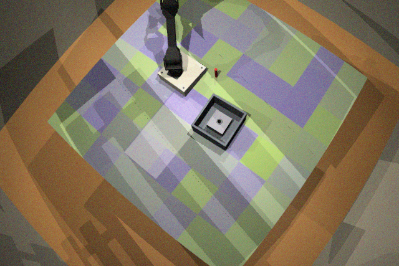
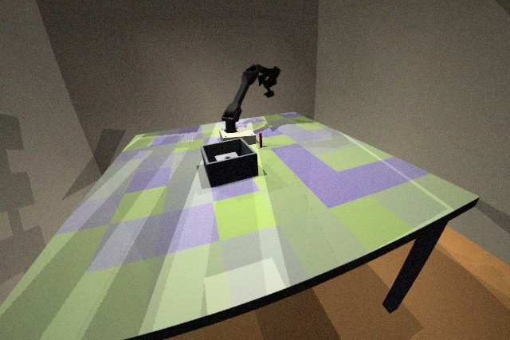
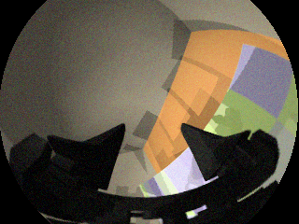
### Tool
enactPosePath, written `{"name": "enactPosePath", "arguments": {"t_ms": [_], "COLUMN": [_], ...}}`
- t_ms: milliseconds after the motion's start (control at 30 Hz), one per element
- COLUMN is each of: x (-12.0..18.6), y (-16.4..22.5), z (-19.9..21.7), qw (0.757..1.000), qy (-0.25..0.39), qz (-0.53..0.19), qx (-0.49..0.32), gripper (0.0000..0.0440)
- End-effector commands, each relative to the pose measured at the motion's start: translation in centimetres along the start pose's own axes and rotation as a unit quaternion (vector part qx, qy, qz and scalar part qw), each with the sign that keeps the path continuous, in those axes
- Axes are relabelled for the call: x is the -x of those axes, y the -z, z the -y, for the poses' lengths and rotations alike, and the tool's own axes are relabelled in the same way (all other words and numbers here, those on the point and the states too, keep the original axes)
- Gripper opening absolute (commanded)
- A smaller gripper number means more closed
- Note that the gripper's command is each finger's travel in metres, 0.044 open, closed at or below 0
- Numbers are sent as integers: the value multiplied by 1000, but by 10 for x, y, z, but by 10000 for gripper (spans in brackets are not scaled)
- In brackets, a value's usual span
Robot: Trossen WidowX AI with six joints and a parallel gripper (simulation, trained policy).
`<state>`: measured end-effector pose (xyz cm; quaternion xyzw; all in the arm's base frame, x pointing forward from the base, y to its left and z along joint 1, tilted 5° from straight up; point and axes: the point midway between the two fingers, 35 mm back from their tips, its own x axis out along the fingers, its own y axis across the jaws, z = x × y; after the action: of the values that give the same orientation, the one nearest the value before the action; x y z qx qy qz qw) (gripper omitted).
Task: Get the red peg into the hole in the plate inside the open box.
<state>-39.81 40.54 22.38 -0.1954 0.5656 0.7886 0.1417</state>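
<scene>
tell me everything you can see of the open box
The open box is square and dark grey, with plain upright walls, a paler rim and no lid. It looks like plastic, though that is a guess. Inside, a light square plate with a small round hole, seemingly unfilled, lies on the bottom. The box sits level on the patchwork-coloured table, near the arm's pale base but apart from it. The gripper isn't touching it.

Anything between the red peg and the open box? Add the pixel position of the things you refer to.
No object between the red peg [image 1: 216, 72] [image 2: 260, 140] and the open box [image 1: 208, 137] [image 2: 234, 172], just patchwork tabletop [image 1: 215, 87]; the top view shows it.
</scene>
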Motion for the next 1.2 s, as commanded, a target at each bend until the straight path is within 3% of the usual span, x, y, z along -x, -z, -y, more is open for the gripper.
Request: {"name": "enactPosePath", "arguments": {"t_ms": [0, 33, 300, 567, 867, 1167], "x": [5, 11, 84, 155, 232, 301], "y": [-4, -8, -31, -28, -1, 46], "z": [4, 9, 72, 131, 187, 229], "qw": [1000, 1000, 990, 962, 910, 836], "qy": [6, 12, 84, 149, 212, 263], "qz": [9, 18, 85, 135, 183, 222], "qx": [3, 4, -74, -182, -306, -427], "gripper": [420, 438, 440, 439, 437, 435]}}
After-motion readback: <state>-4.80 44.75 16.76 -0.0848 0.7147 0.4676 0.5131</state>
